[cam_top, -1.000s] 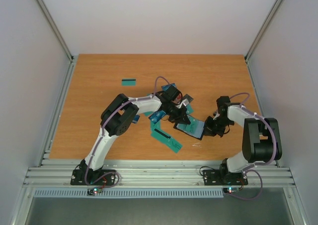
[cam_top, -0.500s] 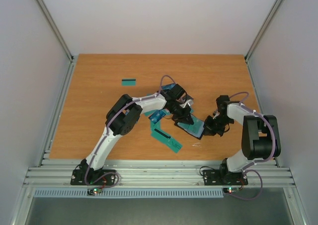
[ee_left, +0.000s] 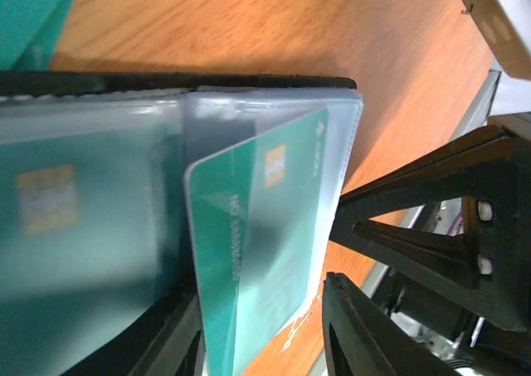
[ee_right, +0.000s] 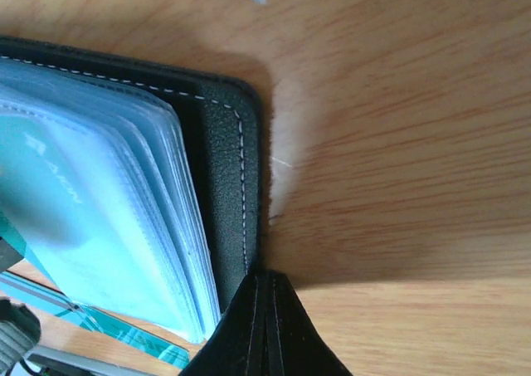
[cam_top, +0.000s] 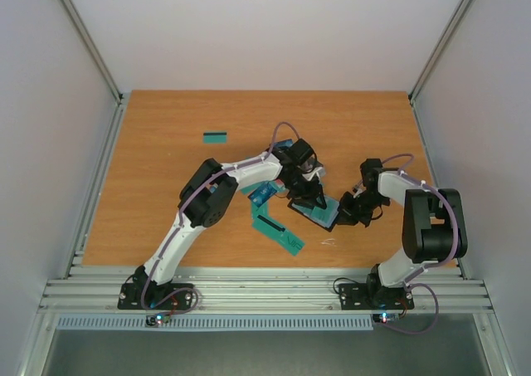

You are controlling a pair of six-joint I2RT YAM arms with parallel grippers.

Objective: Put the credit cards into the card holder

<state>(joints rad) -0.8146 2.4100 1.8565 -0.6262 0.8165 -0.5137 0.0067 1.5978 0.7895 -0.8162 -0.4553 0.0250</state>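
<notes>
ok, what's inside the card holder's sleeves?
A teal card sits in a clear sleeve of the card holder; a second teal card looks only partly in. Sleeves stacked beneath hide any others.

Card holder (cam_top: 320,213): black, white-stitched cover, lying open right of centre, clear sleeves fanned.
Sleeved teal card (ee_left: 257,251): chip visible, partly under a translucent sleeve.
Striped teal card (cam_top: 216,137): flat, alone, upper left.
Loose credit cards (cam_top: 278,231): teal and blue, overlapping, just left of holder.
</notes>
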